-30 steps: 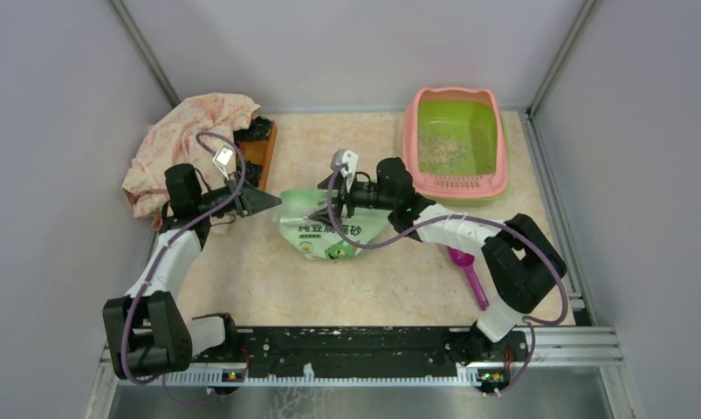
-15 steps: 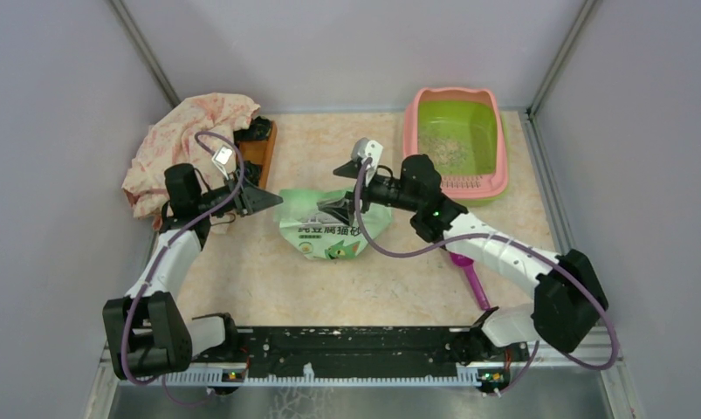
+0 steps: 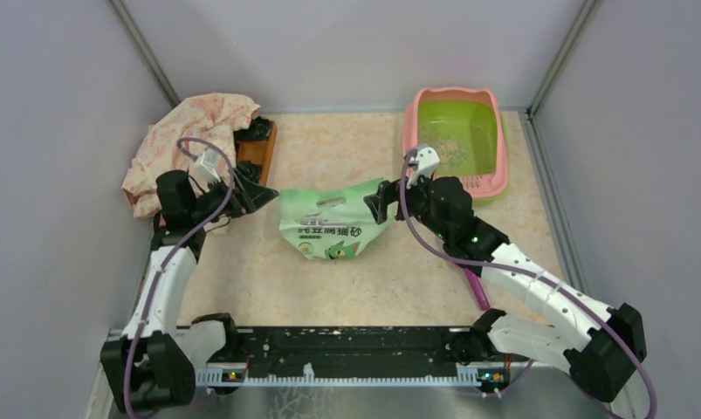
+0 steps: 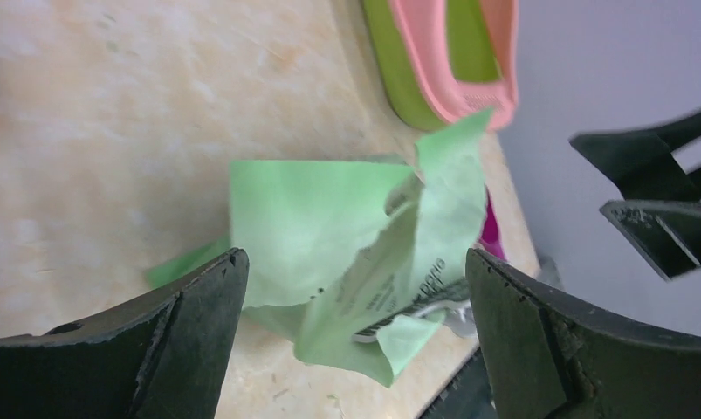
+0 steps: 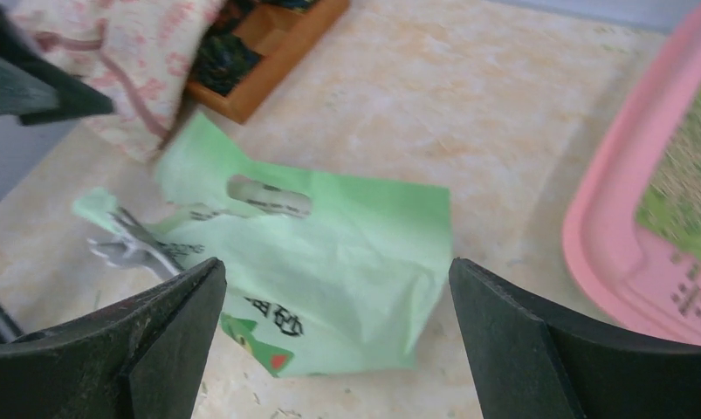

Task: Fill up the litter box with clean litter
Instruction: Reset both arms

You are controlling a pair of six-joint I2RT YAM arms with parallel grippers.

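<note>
The litter box [image 3: 411, 140], with its pink rim and lime-green basin, stands at the back right and holds a thin patch of clean litter [image 3: 445, 150]. A light green printed bag [image 3: 333, 223] lies on the table between my two grippers. My left gripper [image 3: 264, 196] hangs open just off the bag's left corner, touching nothing. In the left wrist view the bag's torn top [image 4: 364, 244] lies ahead of the open left gripper [image 4: 355, 262]. My right gripper [image 3: 378, 202] is open at the bag's right edge. The right wrist view shows the bag [image 5: 347, 244] beyond its open gripper [image 5: 335, 271], and the litter box [image 5: 604, 227].
A flowered cloth [image 3: 189, 140] is heaped at the back left, partly over a small brown wooden tray [image 3: 259, 150]. A purple scoop [image 3: 475, 284] lies under my right arm near the right side. Grey walls close in the table on three sides.
My left gripper has opened and let go of the bag's left corner. My right gripper has drawn back to the right, off the bag. The bag has kept its place and shape on the table.
</note>
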